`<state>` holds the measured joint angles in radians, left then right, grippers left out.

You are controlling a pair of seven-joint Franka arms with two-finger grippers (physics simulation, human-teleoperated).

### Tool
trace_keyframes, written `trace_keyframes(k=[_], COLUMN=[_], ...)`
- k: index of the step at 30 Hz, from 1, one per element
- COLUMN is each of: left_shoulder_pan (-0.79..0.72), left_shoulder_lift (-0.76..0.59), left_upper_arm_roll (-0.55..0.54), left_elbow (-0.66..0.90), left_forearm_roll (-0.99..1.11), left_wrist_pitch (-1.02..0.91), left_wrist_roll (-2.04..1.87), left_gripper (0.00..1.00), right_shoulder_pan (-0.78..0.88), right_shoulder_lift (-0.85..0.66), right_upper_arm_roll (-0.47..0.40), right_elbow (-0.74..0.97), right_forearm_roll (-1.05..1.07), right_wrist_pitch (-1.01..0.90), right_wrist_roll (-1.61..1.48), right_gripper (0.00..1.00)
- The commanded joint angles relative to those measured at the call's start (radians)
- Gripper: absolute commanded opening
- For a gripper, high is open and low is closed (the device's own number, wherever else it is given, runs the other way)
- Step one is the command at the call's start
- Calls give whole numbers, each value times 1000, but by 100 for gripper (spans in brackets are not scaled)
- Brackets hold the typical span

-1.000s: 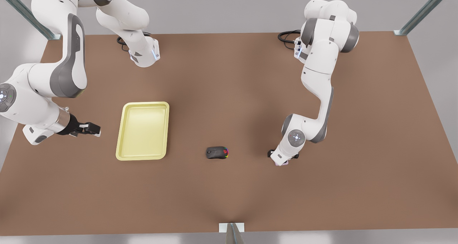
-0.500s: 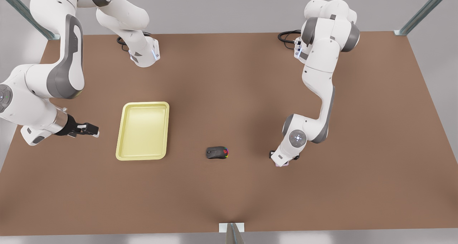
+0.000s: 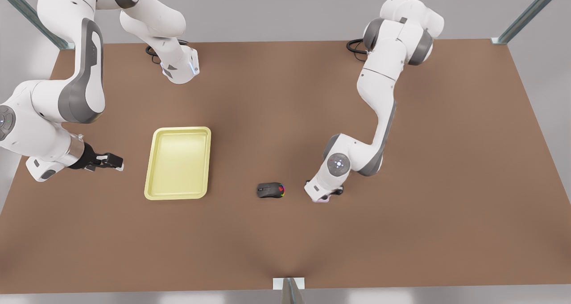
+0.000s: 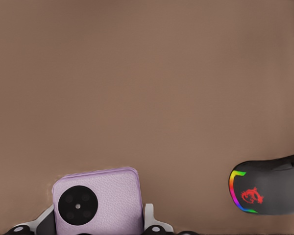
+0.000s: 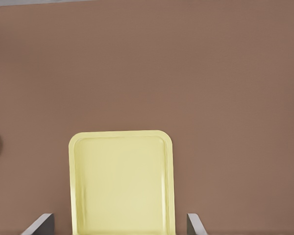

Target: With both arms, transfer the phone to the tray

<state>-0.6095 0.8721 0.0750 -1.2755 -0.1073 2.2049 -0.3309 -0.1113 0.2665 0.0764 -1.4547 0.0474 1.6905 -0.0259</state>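
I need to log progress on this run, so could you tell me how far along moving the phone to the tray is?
Done: the left gripper is shut on the phone and holds it beside the mouse.
In hand: carrying it toward the tray.
Left: the tray holds nothing yet; the open right gripper waits beside it and has not touched the phone, so any handover and the placing remain.

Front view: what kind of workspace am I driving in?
Likely a simulated lab bench: a bare brown table framed by metal struts, with two fixed arms, a tray, a mouse.
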Motion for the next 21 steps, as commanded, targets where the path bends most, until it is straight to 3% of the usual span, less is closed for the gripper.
trace_keyframes(k=[1,4,10,15,21], left_shoulder_pan=[-49,-134,-311,-446,-463], left_shoulder_lift=[36,128,255,300,326], left_upper_arm_roll=[0,0,3,12,11], left_elbow=[82,254,401,406,406], left_forearm_roll=[-6,-6,-5,18,18], left_wrist_pitch=[-96,-122,-76,-34,-4], left_wrist_roll=[-329,-481,-637,-562,-539], left_gripper=[78,78,78,79,81], right_shoulder_pan=[1,-5,-5,39,188], right_shoulder_lift=[-1,-3,-3,-1,43], right_upper_arm_roll=[0,0,0,9,11], right_elbow=[0,0,2,20,42], right_forearm_roll=[0,0,2,31,17], right_wrist_pitch=[-2,-5,-2,11,86], right_wrist_roll=[-11,-22,-22,82,408], right_gripper=[100,100,100,100,100])
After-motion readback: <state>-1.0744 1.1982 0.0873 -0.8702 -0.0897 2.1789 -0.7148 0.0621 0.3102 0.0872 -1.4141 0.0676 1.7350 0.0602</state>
